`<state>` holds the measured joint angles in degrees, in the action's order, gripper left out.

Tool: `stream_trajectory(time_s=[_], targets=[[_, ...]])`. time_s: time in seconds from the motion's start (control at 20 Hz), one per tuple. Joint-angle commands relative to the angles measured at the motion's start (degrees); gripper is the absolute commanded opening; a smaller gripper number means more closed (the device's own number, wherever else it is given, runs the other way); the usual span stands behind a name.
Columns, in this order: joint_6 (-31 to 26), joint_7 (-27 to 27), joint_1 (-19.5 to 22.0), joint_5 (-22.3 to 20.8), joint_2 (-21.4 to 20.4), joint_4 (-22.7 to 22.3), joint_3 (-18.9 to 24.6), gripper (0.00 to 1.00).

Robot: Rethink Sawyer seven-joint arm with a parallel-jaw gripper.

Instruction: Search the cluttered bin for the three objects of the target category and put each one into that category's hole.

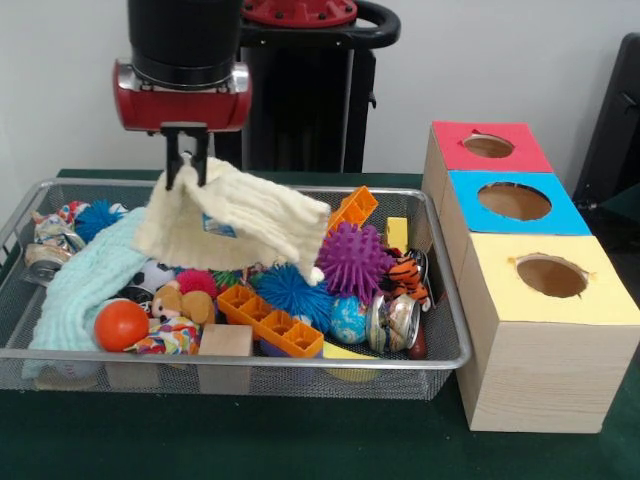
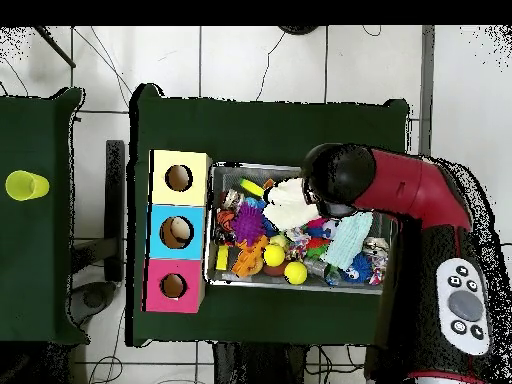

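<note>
Your gripper (image 1: pixel 187 165) is clamped on one corner of the cream cloth (image 1: pixel 240 220), fingers pinched together on the fabric; the cloth hangs from that pinch and drapes down to the right over the toys in the wire bin (image 1: pixel 445 345), its lower edge seemingly brushing the purple spiky ball (image 1: pixel 352 258). From above, the same cloth (image 2: pixel 287 205) shows as a pale patch just beside the arm's black head, toward the bin's box side. It looks light and floppy, no stiffness at all; expect it to swing and trail, and judge that a corner hold like yours leaves most of it dangling, so it could snag on the orange block (image 1: pixel 275 322) or drag a toy along. A second, pale green cloth (image 1: pixel 85 285) lies slumped along the bin's left end, next to the orange ball (image 1: pixel 120 324); likely another of the same kind, soft and easy to pinch at a raised fold. The three boxes stand just right of the bin: red hole (image 1: pixel 488 146), blue hole (image 1: pixel 514 201), yellow hole (image 1: pixel 551 275); which one takes cloths you cannot tell from here; a limp cloth may need bunching to pass through.
</note>
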<state>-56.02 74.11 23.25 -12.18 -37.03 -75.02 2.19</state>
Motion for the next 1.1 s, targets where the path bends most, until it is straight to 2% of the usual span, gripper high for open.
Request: stream_trajectory(time_s=[0.05, 0.3, 0.65, 1.1], targets=[[-7.1, -6.4, 2.7, -4.6, 3.0, 4.3, 2.6, 0.00], [-7.4, -6.6, 3.1, -5.4, 4.0, 5.8, 3.7, 0.00], [-4.1, -5.6, 3.2, -5.5, 6.0, 5.9, 5.0, 0.00], [-1.5, -5.1, 3.1, -5.7, 5.9, 5.6, 4.8, 0.00]])
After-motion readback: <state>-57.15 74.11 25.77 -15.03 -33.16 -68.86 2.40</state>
